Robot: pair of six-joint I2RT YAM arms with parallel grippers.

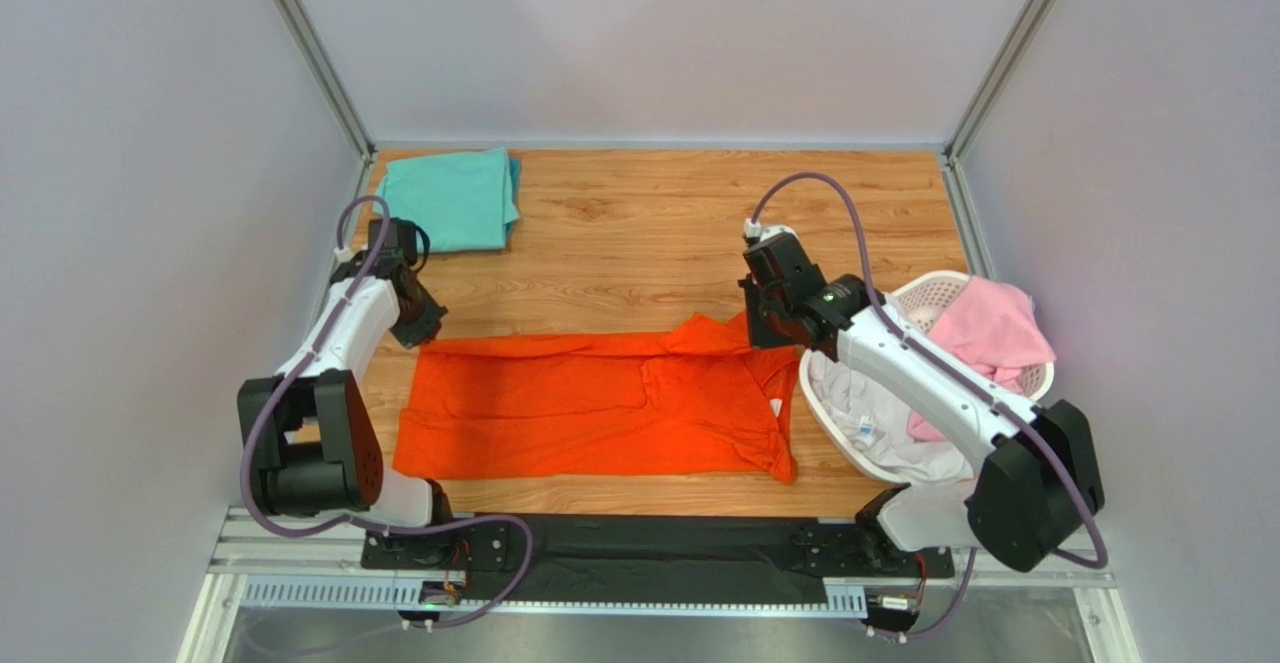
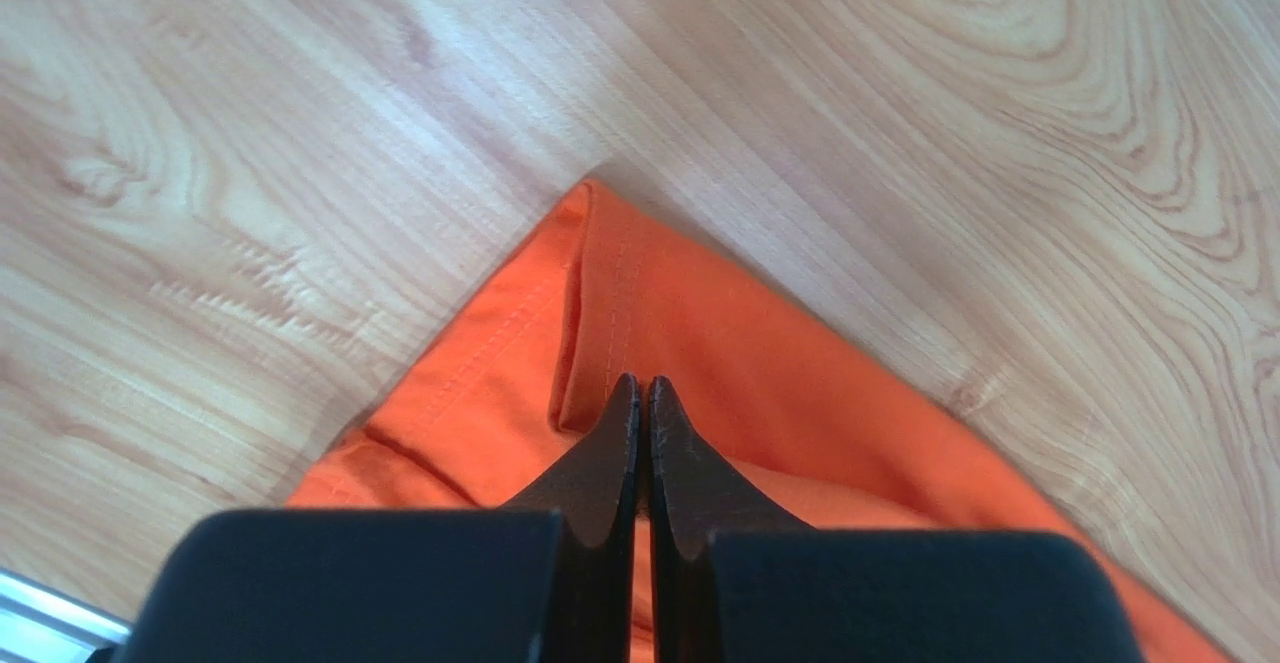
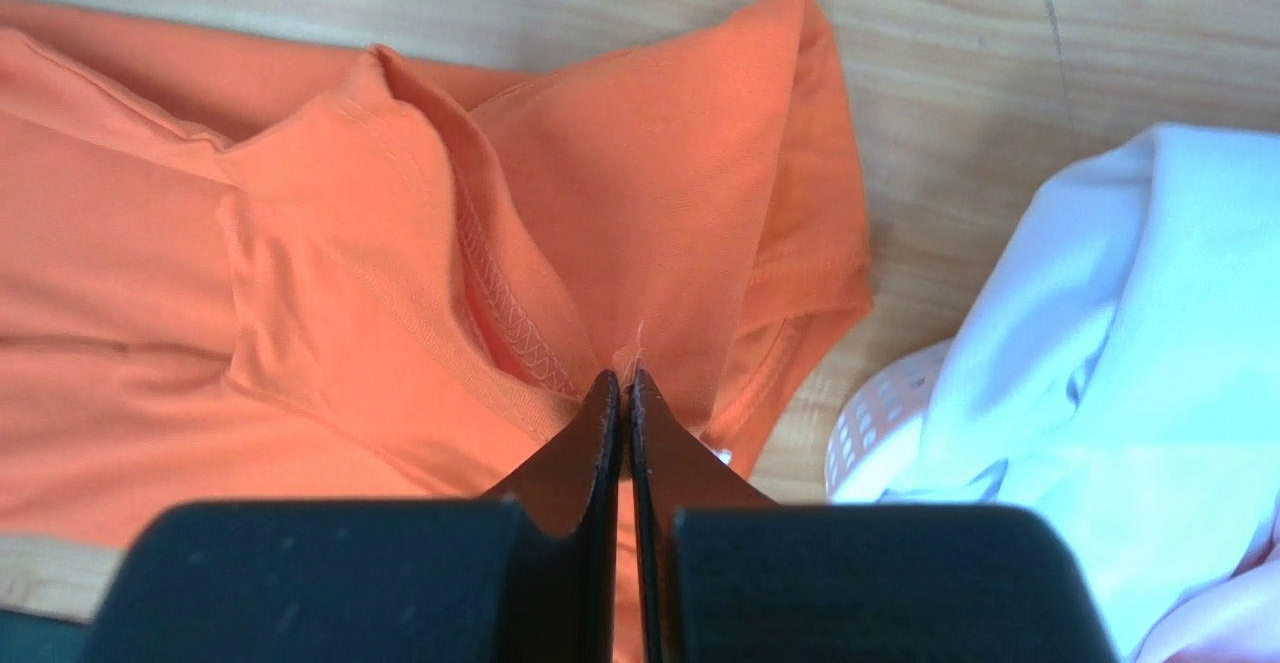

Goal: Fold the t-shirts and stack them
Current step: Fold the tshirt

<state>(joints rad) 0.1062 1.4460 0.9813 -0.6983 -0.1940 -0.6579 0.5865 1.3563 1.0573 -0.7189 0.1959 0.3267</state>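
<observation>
- Teal t-shirt (image 1: 448, 198): folded, lying at 11 o'clock on the table (image 1: 646, 213), right beside the left arm. I judge the risk low, unless a swing of the left arm drags it.
- Left gripper (image 2: 643, 387): jaws together at the 10 o'clock corner of the orange t-shirt (image 1: 601, 401), apparently nipping the turned-over hem. The bite looks shallow. If I lift quickly, I expect the corner to slip free and the fold to go crooked.
- Orange t-shirt: spread sideways from the centre of the table toward 6 o'clock, with its sleeve end rumpled on the right. If one corner travels ahead of the other, I judge the cloth will skew or bunch, and those wrinkles could get folded in.
- Right gripper (image 3: 624, 381): jaws clamped on a thin peak of orange cloth at the shirt's 2 o'clock corner, among overlapping layers. I cannot tell how many layers are caught. Taking only one would leave the sleeve trailing.
- Basket (image 1: 950, 282): at 3 o'clock, just beside the shirt's right edge. A sweep of the right arm could nudge it.
- White t-shirt (image 1: 887, 420): spilling over the basket's near-left side. It could snag on the arm.
- Pink t-shirt (image 1: 995, 326): heaped at the basket's right.
</observation>
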